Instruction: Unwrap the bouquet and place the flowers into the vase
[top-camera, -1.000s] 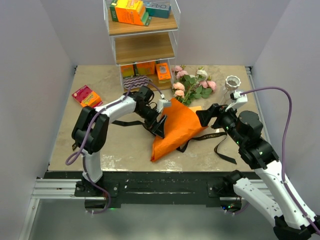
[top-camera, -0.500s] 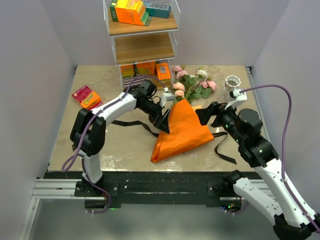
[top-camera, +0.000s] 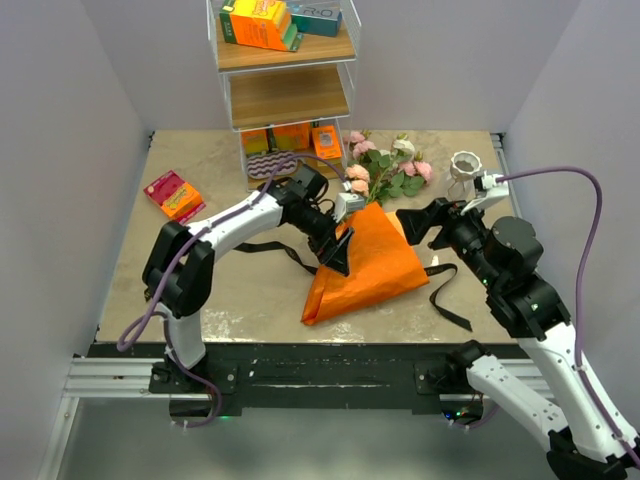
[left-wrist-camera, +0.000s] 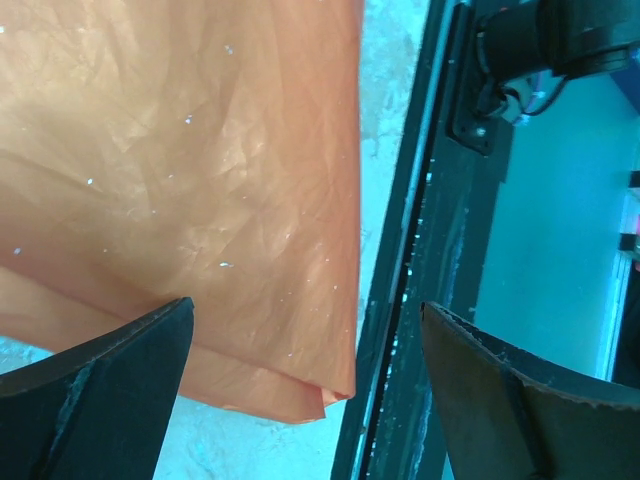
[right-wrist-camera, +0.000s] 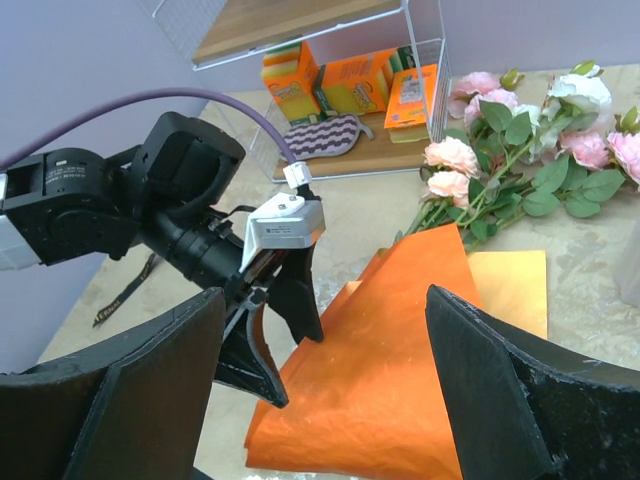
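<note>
Swung rightward since a second ago, the left gripper (top-camera: 342, 257) now hangs over the left edge of the orange paper sheet (top-camera: 378, 272). Its jaws are spread wide and hold nothing, apparently to sweep the wrap off the stems. The right gripper (top-camera: 411, 227), also agape and empty, has drawn back by the sheet's upper right edge. One black ribbon (top-camera: 455, 315) trails loose at lower right. One bunch of roses (top-camera: 385, 172), about seven heads, lies at upper centre. The single glass vase (top-camera: 464, 165) stands upright to its right.
</note>
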